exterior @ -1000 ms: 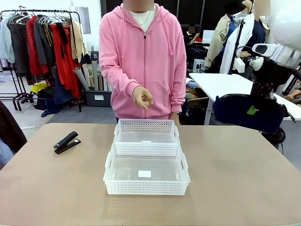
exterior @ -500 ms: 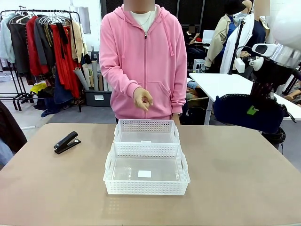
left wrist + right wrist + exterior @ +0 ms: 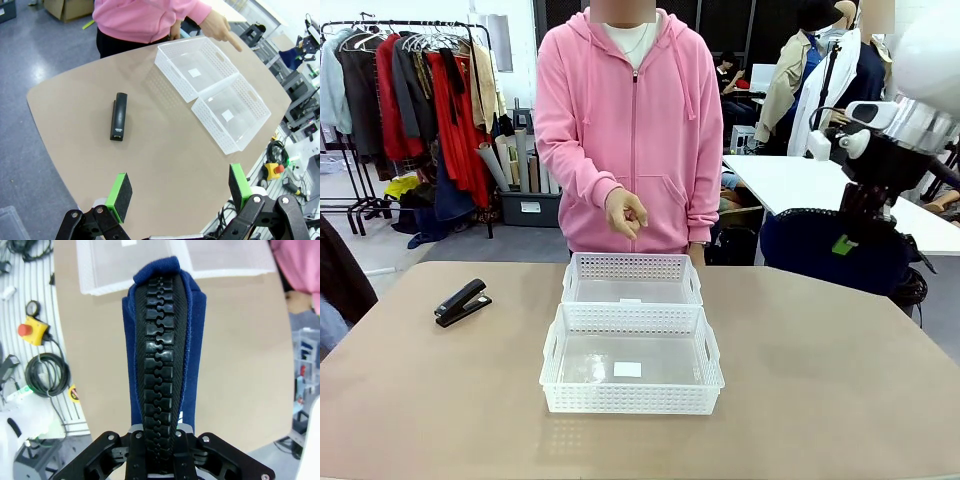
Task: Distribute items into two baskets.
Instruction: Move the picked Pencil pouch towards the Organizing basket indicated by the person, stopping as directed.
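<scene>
pouch (image 3: 165, 340): pinched at its zipper by my right gripper (image 3: 161, 440), held up off the table (image 3: 820, 380), right side | stapler (image 3: 461, 301): lay on table, left of 2 baskets | smaller basket (image 3: 630, 265) touched larger basket (image 3: 630, 400), both empty | my left gripper (image 3: 178, 189): fingers spread wide, high over table | person's hand (image 3: 625, 213) pointed downward

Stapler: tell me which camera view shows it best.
Left wrist view: the stapler lies whole, seen from above on bare table, its full length clear. The front view gives it small and side-on, near the table's left edge.
</scene>
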`<state>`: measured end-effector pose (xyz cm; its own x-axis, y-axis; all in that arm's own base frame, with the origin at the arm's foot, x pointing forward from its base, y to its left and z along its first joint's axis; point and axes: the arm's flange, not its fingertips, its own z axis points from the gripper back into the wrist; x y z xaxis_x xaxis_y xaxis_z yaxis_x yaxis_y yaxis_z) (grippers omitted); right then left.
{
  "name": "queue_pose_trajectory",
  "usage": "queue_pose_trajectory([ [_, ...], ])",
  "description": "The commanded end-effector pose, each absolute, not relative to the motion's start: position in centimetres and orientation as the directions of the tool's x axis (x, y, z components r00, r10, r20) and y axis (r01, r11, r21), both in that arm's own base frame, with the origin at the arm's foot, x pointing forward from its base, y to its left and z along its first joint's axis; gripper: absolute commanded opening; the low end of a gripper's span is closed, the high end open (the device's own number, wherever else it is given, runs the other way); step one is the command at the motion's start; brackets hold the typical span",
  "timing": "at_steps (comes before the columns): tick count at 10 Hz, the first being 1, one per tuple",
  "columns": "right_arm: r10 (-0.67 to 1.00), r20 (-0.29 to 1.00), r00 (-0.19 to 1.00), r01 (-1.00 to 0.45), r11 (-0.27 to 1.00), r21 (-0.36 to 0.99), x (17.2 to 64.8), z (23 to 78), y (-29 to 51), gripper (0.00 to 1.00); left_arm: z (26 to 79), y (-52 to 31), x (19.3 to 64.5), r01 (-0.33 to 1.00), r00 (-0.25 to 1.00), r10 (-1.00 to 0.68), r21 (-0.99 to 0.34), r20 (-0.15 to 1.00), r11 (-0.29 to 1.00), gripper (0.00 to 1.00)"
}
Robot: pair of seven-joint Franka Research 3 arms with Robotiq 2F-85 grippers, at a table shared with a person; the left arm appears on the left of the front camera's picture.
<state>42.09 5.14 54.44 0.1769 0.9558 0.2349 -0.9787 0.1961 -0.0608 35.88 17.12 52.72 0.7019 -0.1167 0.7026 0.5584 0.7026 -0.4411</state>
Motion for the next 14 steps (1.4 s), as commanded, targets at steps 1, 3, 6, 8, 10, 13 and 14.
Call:
queue_pose_trajectory([
  [1,0.96,0.23,0.157,-0.983,0.174,-0.055,40.5,54.0,6.4,0.0,52.9,17.2,35.9,0.57,0.688,-0.109,-0.442,0.717,0.693,1.0],
  [3,0.969,0.216,0.122,-0.99,0.135,-0.048,39.2,52.7,7.3,0.0,52.9,17.2,35.9,0.57,0.688,-0.109,-0.442,0.717,0.693,1.0],
  [6,0.976,0.2,0.081,-0.996,0.087,-0.024,37.5,50.6,9.2,0.0,52.9,17.2,35.9,0.57,0.688,-0.109,-0.442,0.717,0.693,1.0],
  [8,0.976,0.204,0.074,-0.997,0.076,-0.005,36.8,50.1,11.1,0.0,52.9,17.2,35.9,0.57,0.688,-0.109,-0.442,0.717,0.693,1.0],
  [10,0.976,0.185,0.113,-0.994,0.113,0.01,36.7,49.9,12.9,0.0,52.9,17.2,35.9,0.57,0.688,-0.109,-0.442,0.717,0.693,1.0],
  [13,0.973,0.127,0.193,-0.981,0.19,0.031,37.1,49.1,16.4,0.0,52.9,17.2,35.9,0.57,0.688,-0.109,-0.442,0.717,0.693,1.0],
  [14,0.973,0.123,0.194,-0.981,0.193,0.023,37.4,48.7,17.3,0.0,52.9,17.2,35.9,0.57,0.688,-0.109,-0.442,0.717,0.693,1.0],
])
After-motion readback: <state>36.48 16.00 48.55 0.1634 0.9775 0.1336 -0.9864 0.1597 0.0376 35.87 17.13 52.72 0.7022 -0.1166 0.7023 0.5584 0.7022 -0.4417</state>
